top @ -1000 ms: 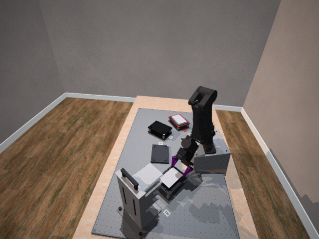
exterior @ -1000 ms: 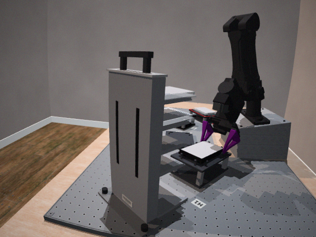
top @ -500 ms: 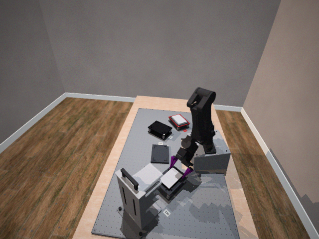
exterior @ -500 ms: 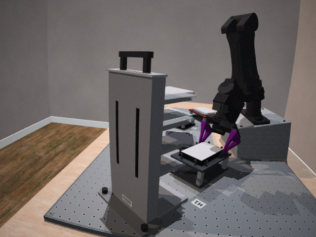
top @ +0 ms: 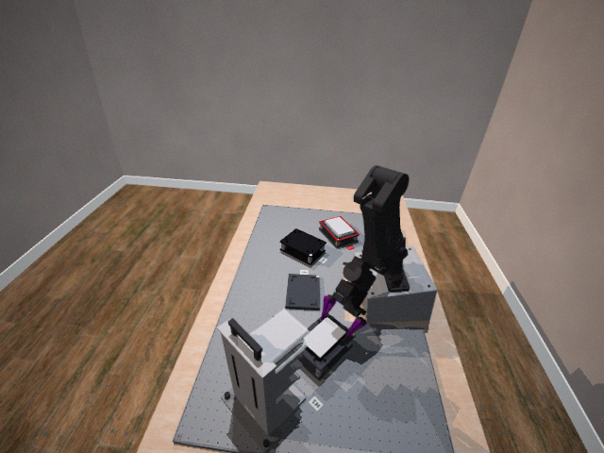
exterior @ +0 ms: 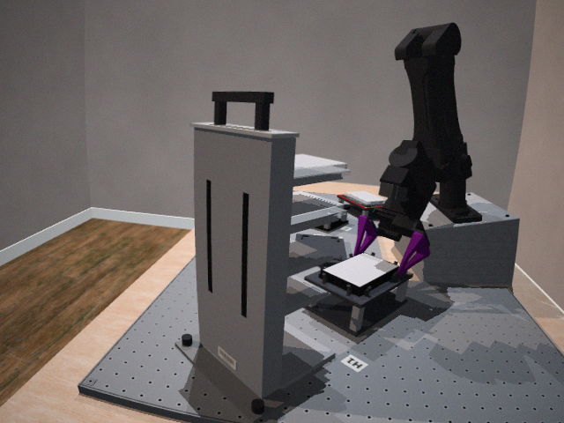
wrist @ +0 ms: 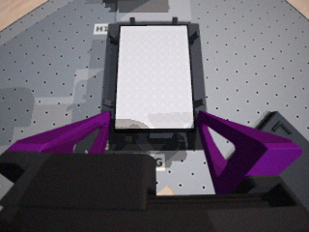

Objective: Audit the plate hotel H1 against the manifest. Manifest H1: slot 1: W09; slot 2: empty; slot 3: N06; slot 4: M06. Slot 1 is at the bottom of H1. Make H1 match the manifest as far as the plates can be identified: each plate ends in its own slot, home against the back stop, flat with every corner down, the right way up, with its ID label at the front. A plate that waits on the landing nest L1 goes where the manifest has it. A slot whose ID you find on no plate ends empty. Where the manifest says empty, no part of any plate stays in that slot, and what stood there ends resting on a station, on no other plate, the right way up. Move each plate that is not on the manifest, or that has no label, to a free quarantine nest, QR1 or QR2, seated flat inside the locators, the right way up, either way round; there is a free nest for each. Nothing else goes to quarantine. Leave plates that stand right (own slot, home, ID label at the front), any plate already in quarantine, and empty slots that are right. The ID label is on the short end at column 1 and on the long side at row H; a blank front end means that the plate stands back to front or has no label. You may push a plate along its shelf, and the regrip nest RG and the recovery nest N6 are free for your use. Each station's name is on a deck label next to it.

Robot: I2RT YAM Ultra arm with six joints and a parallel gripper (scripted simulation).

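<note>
A white-topped plate (top: 324, 337) (exterior: 359, 268) (wrist: 154, 72) lies flat on a raised dark nest (top: 317, 366) (exterior: 318, 278) (wrist: 197, 63) in front of the grey plate hotel H1 (top: 243, 370) (exterior: 241, 218). My gripper (top: 336, 326) (exterior: 380, 262) (wrist: 154, 115) is open wide. Its purple fingers stand on either side of the plate's near short end and do not clamp it. A second white-topped plate (top: 280, 331) (exterior: 314, 162) sits in the hotel's top slot. The lower shelves are mostly hidden. No ID label is readable.
A red-rimmed nest holding a white plate (top: 339, 226) (exterior: 364, 196) stands at the back by the arm. A black raised nest (top: 302, 243) and a flat dark nest (top: 303, 291) lie behind the hotel. The arm's grey pedestal (top: 405, 297) (exterior: 469, 246) is close on the right.
</note>
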